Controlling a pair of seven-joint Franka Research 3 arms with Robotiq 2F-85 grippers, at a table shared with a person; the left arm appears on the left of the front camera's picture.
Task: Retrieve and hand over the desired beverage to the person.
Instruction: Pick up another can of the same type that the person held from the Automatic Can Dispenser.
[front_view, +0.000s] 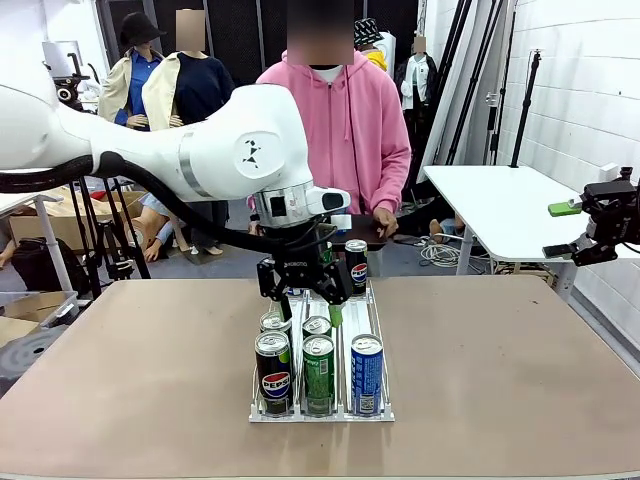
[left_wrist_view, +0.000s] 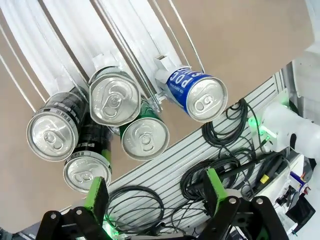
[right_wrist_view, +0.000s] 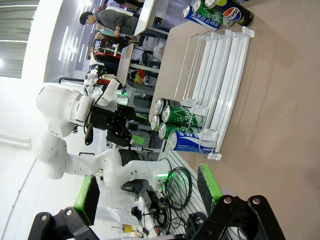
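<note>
A clear three-lane rack (front_view: 322, 414) stands mid-table with several cans. In the front row are a black Pepsi can (front_view: 273, 373), a green can (front_view: 319, 372) and a blue can (front_view: 366, 373); another Pepsi can (front_view: 356, 263) stands at the far end. My left gripper (front_view: 310, 306) hangs open just above the second row, fingers pointing down. From its wrist I look down on the can tops, with the green can (left_wrist_view: 145, 139) and the blue can (left_wrist_view: 202, 97) above the open left gripper (left_wrist_view: 156, 192). My right gripper (front_view: 561, 230) is open, raised off the right edge. The person (front_view: 345, 110) in a pink hoodie stands across the table.
A white side table (front_view: 500, 200) stands at the right behind my right arm. In the right wrist view the open right gripper (right_wrist_view: 148, 192) looks across the rack (right_wrist_view: 225, 65) toward the left arm (right_wrist_view: 75, 110). Bare tabletop lies on both sides of the rack.
</note>
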